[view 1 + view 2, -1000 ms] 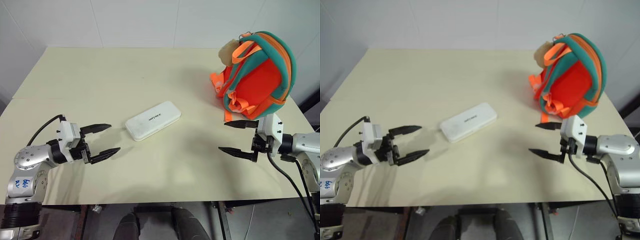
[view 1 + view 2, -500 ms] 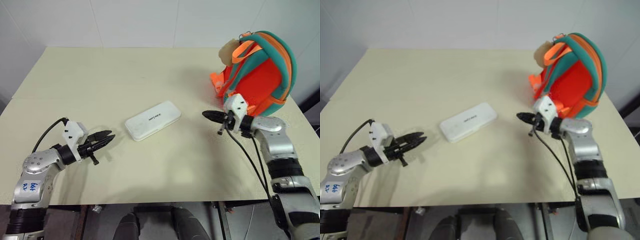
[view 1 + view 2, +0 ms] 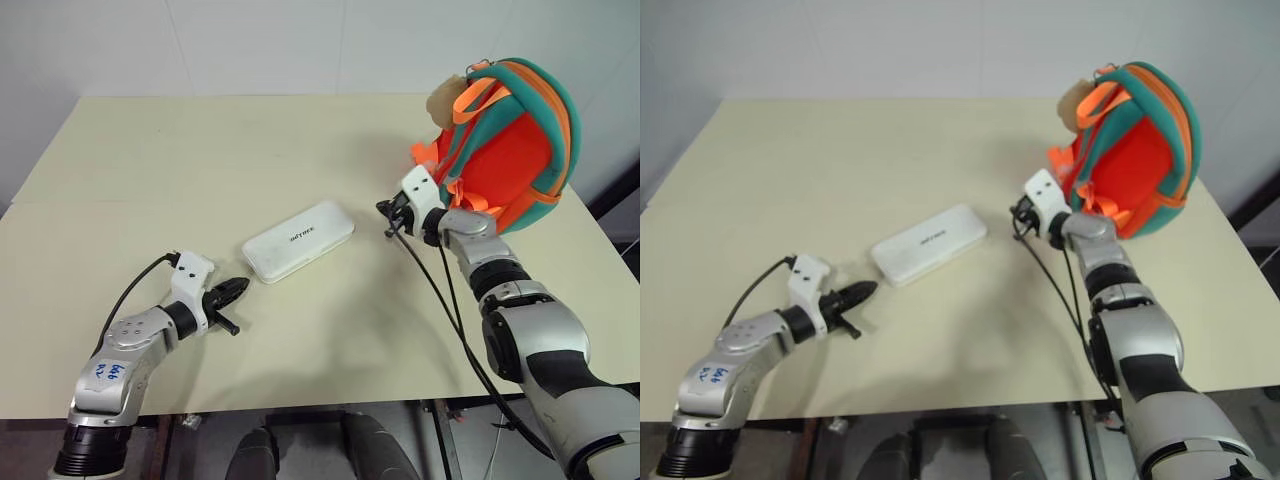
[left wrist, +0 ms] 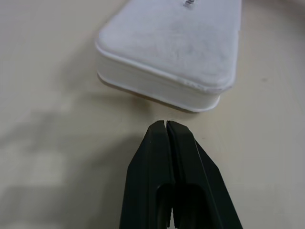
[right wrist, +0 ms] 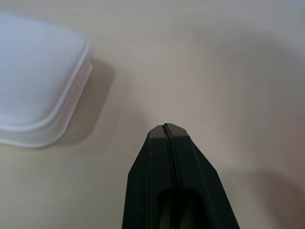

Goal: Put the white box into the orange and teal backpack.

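Your table [image 3: 200, 150] carries the backpack [image 3: 510, 150] upright at its far right — whether it is unzipped, or what is inside, cannot be told. The white box [image 3: 298, 240] lies flat mid-table, outside the backpack. Both claws are pressed together, holding nothing — the left gripper [image 3: 238, 288] just short of the box's near end, the right gripper [image 3: 384, 209] between box and backpack.

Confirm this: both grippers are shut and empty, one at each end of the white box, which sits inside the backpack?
Not quite. The white box lies flat on the table, outside the backpack, as the left eye view shows. The left gripper and right gripper are shut and empty.
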